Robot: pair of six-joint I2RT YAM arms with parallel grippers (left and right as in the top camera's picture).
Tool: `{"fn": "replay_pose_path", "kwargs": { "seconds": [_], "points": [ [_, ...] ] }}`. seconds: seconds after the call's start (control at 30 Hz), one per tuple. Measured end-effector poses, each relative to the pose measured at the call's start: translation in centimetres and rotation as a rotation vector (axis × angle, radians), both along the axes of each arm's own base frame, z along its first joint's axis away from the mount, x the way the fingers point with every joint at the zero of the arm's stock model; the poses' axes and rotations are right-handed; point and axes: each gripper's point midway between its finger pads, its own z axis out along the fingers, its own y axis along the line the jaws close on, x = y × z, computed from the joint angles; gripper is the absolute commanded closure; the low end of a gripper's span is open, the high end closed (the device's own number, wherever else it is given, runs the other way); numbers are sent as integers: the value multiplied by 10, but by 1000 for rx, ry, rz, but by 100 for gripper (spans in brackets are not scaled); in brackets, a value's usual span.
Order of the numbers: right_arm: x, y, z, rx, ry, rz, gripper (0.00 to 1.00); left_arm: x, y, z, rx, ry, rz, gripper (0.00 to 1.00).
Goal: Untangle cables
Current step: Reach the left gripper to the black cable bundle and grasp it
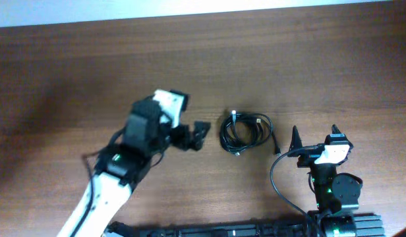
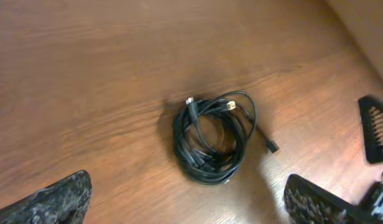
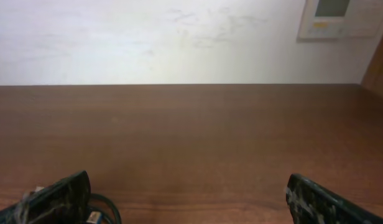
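Note:
The cables (image 1: 244, 132) lie as one tangled coil of thin black cords on the wooden table, with small metal plugs showing at the top and one loose end trailing right. The coil fills the middle of the left wrist view (image 2: 213, 140); a sliver shows at the bottom left of the right wrist view (image 3: 101, 208). My left gripper (image 1: 198, 134) is open and empty, just left of the coil and pointing at it. My right gripper (image 1: 315, 136) is open and empty, to the right of the coil, pointing to the far edge.
The brown wooden table (image 1: 91, 72) runs to a white wall at the back (image 3: 179, 37). A thick black wire (image 1: 277, 178) loops from the right arm near the front edge. The right gripper's finger shows at the left wrist view's right edge (image 2: 375, 127).

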Motion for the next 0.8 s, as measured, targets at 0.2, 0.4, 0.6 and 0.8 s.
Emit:
{"fn": "replay_pose_path", "kwargs": {
  "seconds": [0.2,0.4,0.6,0.8],
  "points": [
    [0,0,0,0,0,0,1,15,-76,-11,60,98,-111,1],
    [0,0,0,0,0,0,1,37,-71,-91,193,245,87,35],
    [0,0,0,0,0,0,1,37,-66,-158,276,380,202,43],
    [0,0,0,0,0,0,1,41,-71,-171,247,411,236,44]
  ]
}}
